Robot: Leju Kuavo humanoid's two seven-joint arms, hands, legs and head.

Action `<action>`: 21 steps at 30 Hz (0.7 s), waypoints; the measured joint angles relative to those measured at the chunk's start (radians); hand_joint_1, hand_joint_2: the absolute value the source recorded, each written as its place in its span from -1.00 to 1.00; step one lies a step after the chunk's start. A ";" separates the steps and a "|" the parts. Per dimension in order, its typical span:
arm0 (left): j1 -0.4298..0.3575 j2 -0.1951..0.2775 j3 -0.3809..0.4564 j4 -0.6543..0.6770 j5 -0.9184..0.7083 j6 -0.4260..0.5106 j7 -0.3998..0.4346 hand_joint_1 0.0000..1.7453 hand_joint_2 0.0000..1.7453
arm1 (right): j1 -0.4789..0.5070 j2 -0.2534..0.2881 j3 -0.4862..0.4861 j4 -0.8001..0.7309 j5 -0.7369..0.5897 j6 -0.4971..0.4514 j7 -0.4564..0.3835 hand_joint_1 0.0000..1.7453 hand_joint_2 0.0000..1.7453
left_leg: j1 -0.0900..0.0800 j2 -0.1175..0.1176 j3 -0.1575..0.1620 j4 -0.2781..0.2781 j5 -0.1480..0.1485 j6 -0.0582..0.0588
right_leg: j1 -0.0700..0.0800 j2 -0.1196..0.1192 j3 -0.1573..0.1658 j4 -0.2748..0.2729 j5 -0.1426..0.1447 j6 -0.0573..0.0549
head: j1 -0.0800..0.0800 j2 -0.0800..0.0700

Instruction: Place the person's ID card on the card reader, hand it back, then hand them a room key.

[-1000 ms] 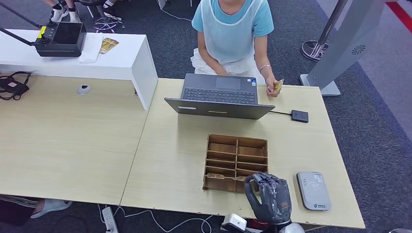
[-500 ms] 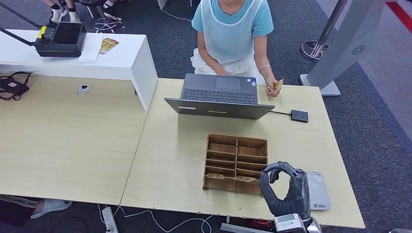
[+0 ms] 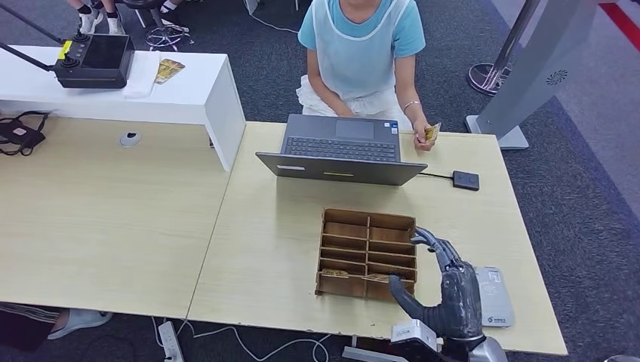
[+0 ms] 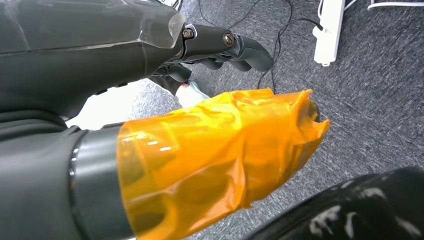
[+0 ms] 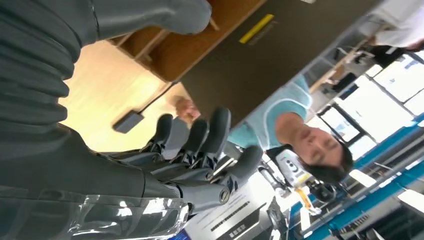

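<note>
- At the near edge of the table (image 3: 249,249), our right hand (image 3: 441,290) is raised with fingers spread and it holds nothing.
- From this hand, the ID card (image 3: 431,133) lies at about 12 o'clock, well apart, pinched in the person's hand (image 3: 423,138) beside the laptop (image 3: 341,151).
- The card reader (image 3: 488,296) is just beside our hand at 3 o'clock; the wooden key tray (image 3: 367,253) is at 9 o'clock.
- Our left hand (image 4: 220,47) hangs over the floor with its fingers curled in loosely and empty, so we judge the right hand should reach forward for the card.
</note>
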 joint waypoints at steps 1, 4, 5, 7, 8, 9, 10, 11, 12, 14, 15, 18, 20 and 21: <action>0.000 0.000 0.000 0.000 0.000 0.000 0.000 -1.00 -1.00 | 0.001 -0.004 0.002 0.010 0.021 0.000 0.018 -0.51 1.00 | 0.000 0.000 0.000 0.000 0.000 0.000 | 0.000 0.000 0.000 0.000 0.000 0.000 | 0.000 0.000; 0.000 0.000 0.000 0.000 0.000 -0.001 0.000 -1.00 -1.00 | 0.005 -0.018 0.009 0.033 0.054 0.005 0.053 -0.50 1.00 | 0.000 0.000 0.000 0.000 0.000 0.000 | 0.000 0.000 0.000 0.000 0.000 0.000 | 0.000 0.000; 0.000 0.000 0.000 0.000 0.000 -0.001 0.000 -1.00 -1.00 | 0.007 -0.022 0.011 0.039 0.058 0.005 0.059 -0.50 1.00 | 0.000 0.000 0.000 0.000 0.000 0.000 | 0.000 0.000 0.000 0.000 0.000 0.000 | 0.000 0.000; 0.000 0.000 0.000 0.000 0.000 -0.001 0.000 -1.00 -1.00 | 0.008 -0.028 0.015 0.048 0.062 0.005 0.065 -0.50 1.00 | 0.000 0.000 0.000 0.000 0.000 0.000 | 0.000 0.000 0.000 0.000 0.000 0.000 | 0.000 0.000; 0.000 0.000 0.000 0.000 0.000 -0.001 0.000 -1.00 -1.00 | 0.008 -0.030 0.016 0.051 0.063 0.005 0.066 -0.50 1.00 | 0.000 0.000 0.000 0.000 0.000 0.000 | 0.000 0.000 0.000 0.000 0.000 0.000 | 0.000 0.000; 0.000 0.000 0.000 0.000 0.000 -0.001 0.000 -1.00 -1.00 | 0.009 -0.033 0.017 0.055 0.064 0.005 0.066 -0.50 1.00 | 0.000 0.000 0.000 0.000 0.000 0.000 | 0.000 0.000 0.000 0.000 0.000 0.000 | 0.000 0.000; 0.000 0.000 0.000 0.000 0.000 -0.001 0.000 -1.00 -1.00 | 0.009 -0.034 0.018 0.058 0.064 0.005 0.066 -0.50 1.00 | 0.000 0.000 0.000 0.000 0.000 0.000 | 0.000 0.000 0.000 0.000 0.000 0.000 | 0.000 0.000; 0.000 0.000 0.000 0.000 0.000 -0.001 0.000 -1.00 -1.00 | 0.009 -0.036 0.020 0.060 0.064 0.005 0.066 -0.50 1.00 | 0.000 0.000 0.000 0.000 0.000 0.000 | 0.000 0.000 0.000 0.000 0.000 0.000 | 0.000 0.000; 0.000 0.000 0.000 0.000 0.000 -0.001 0.000 -1.00 -1.00 | 0.009 -0.038 0.021 0.063 0.064 0.005 0.066 -0.50 1.00 | 0.000 0.000 0.000 0.000 0.000 0.000 | 0.000 0.000 0.000 0.000 0.000 0.000 | 0.000 0.000; 0.000 0.000 0.000 0.000 0.000 -0.001 0.000 -1.00 -1.00 | 0.009 -0.040 0.022 0.067 0.064 0.005 0.066 -0.43 1.00 | 0.000 0.000 0.000 0.000 0.000 0.000 | 0.000 0.000 0.000 0.000 0.000 0.000 | 0.000 0.000; 0.000 0.000 0.000 0.000 0.000 -0.001 0.000 -1.00 -1.00 | 0.009 -0.041 0.022 0.069 0.064 0.005 0.066 -0.38 1.00 | 0.000 0.000 0.000 0.000 0.000 0.000 | 0.000 0.000 0.000 0.000 0.000 0.000 | 0.000 0.000; 0.000 0.000 0.000 0.000 0.000 -0.001 0.001 -1.00 -1.00 | 0.009 -0.045 0.024 0.072 0.076 0.016 0.080 -0.33 1.00 | 0.000 0.000 0.000 0.000 0.000 0.000 | 0.000 0.000 0.000 0.000 0.000 0.000 | 0.000 0.000; 0.000 0.000 0.000 0.000 0.000 -0.002 0.002 -1.00 -1.00 | 0.010 -0.051 0.028 0.075 0.093 0.033 0.106 -0.35 1.00 | 0.000 0.000 0.000 0.000 0.000 0.000 | 0.000 0.000 0.000 0.000 0.000 0.000 | 0.000 0.000; 0.000 0.000 0.000 0.000 0.000 -0.002 0.003 -1.00 -1.00 | 0.011 -0.055 0.030 0.078 0.098 0.039 0.116 -0.35 1.00 | 0.000 0.000 0.000 0.000 0.000 0.000 | 0.000 0.000 0.000 0.000 0.000 0.000 | 0.000 0.000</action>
